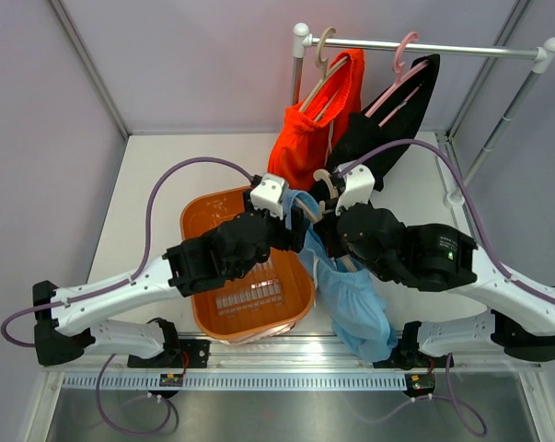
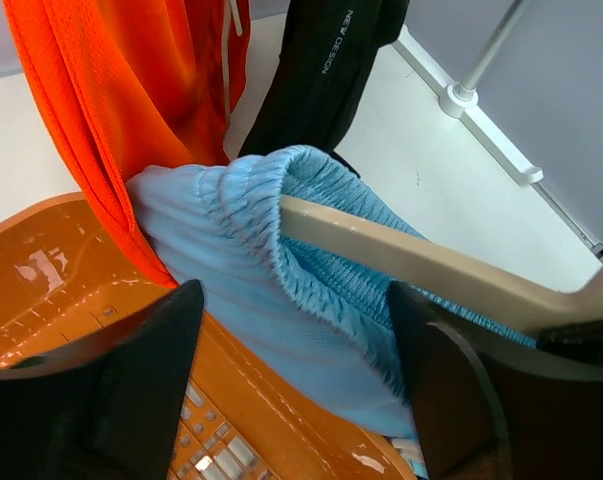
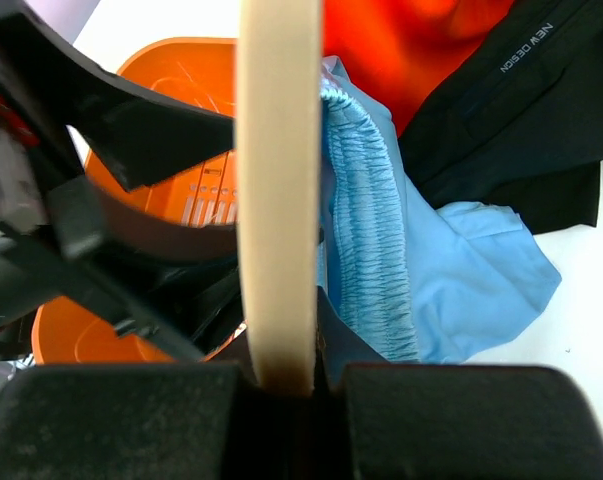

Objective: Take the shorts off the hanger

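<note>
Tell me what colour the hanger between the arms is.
Beige; the hanger shows best in the right wrist view.

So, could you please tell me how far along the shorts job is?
Done: the beige hanger carrying the light blue shorts is off the rail, clamped in the right tool. In hand: the open left tool straddles their waistband over the orange basket. Left: pulling them free, then the orange shorts and black shorts, both hanging on the rail.

Blue shorts [image 1: 355, 295], orange shorts [image 1: 305, 138], black shorts [image 1: 397, 115], beige hanger [image 3: 276, 200]
</note>
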